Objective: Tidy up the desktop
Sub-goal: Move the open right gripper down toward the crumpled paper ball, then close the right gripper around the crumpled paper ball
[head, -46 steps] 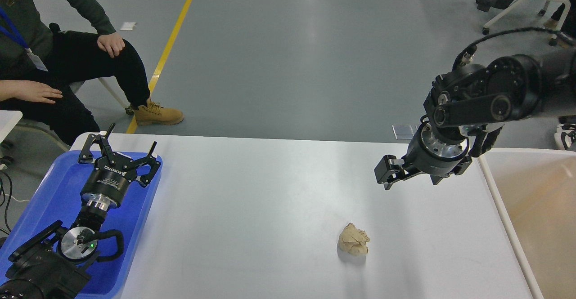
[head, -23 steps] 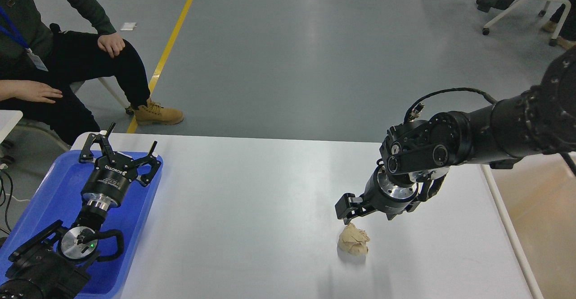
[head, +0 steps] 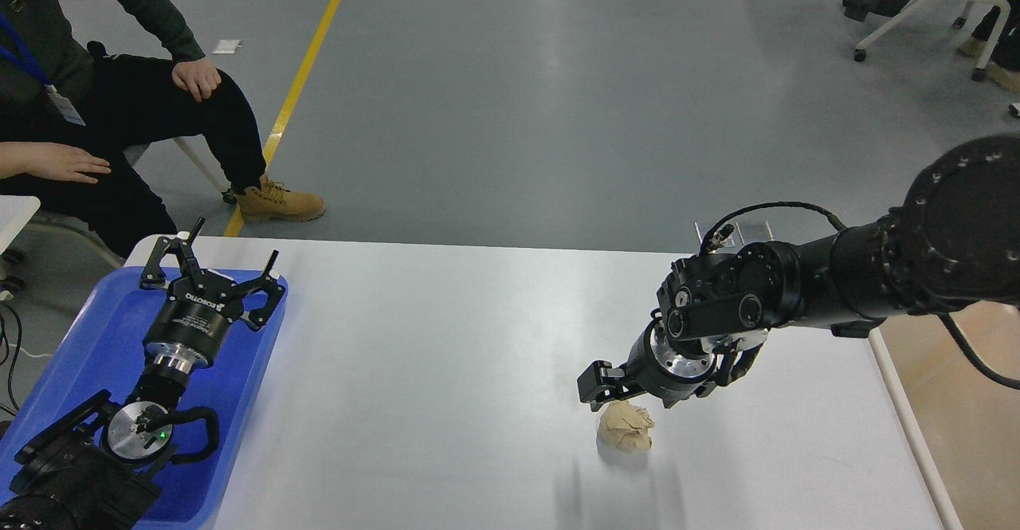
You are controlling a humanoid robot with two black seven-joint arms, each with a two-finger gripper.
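Observation:
The white desktop fills the lower middle of the head view. A crumpled beige paper wad lies on it, right of centre and near the front. My right gripper hangs just above the wad's far top, pointing down and left. Its jaws look spread; one finger shows to the wad's upper left, the other is mostly hidden behind the wrist. I cannot tell whether it touches the wad. My left gripper is open and empty over the far end of the blue tray.
A cream-white bin stands off the desktop's right edge, partly behind my right arm. A seated person is beyond the far left corner, with a boot on the floor. A chair stands far right.
My right arm has swung left and down from beside the bin to just above the paper wad. The left arm, the wad and the person have not moved.

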